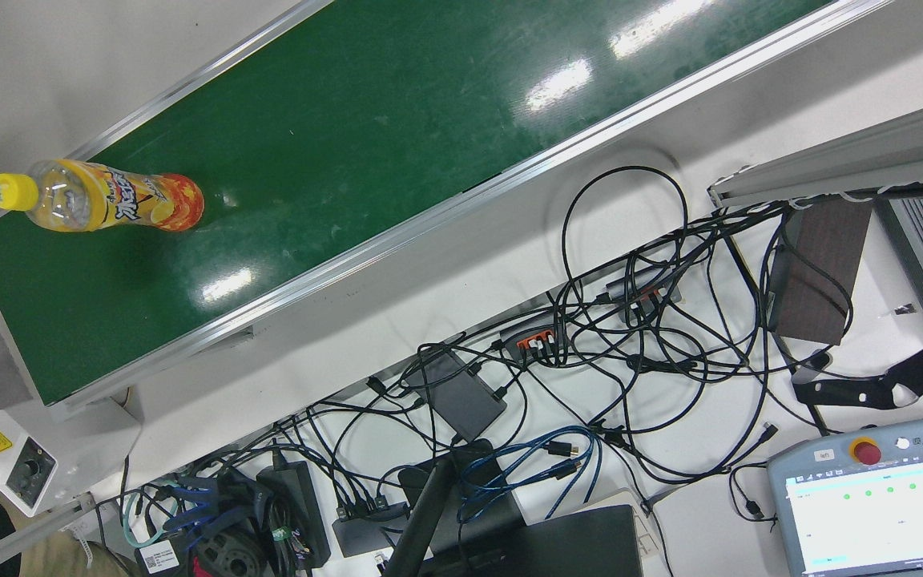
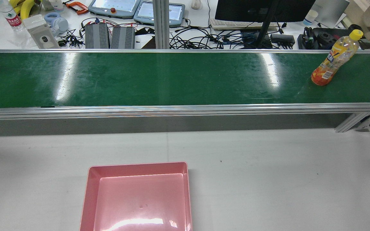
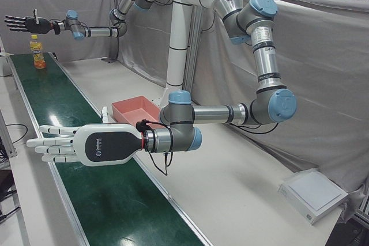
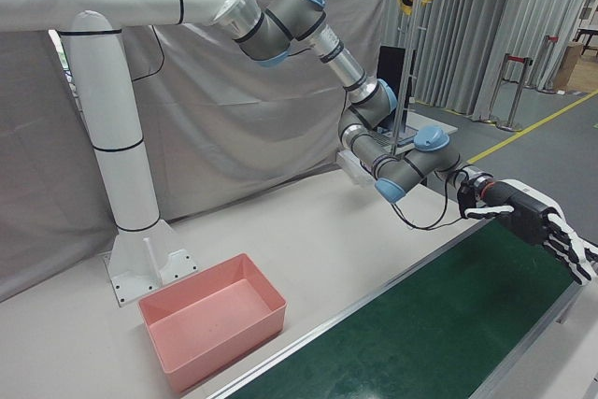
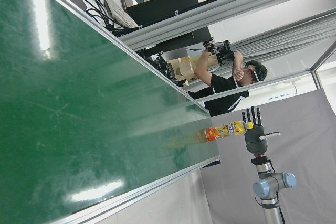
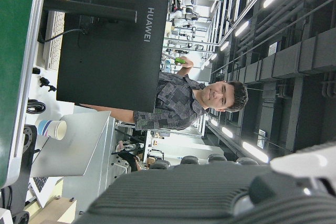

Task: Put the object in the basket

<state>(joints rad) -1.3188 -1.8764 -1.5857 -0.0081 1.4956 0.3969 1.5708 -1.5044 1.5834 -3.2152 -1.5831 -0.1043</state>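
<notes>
Rear view shows the long green conveyor belt [image 2: 159, 78] crossing the white bench [image 2: 268, 179], with the pink basket [image 2: 90, 192] empty on the near side and the orange drink bottle [image 2: 334, 62] standing upright far off at the belt's right end, so by my reading nothing of the task is done: reaching, grasping, carrying and dropping all remain. From the front corners, the left robot hand [image 3: 60, 144] hangs flat over the belt, fingers spread, holding nothing; the right robot hand [image 3: 23, 23], dark, hovers near the bottle, also spread and empty. The basket's near edge is cut off in the rear view, and the right hand camera shows mostly a monitor and a person
</notes>
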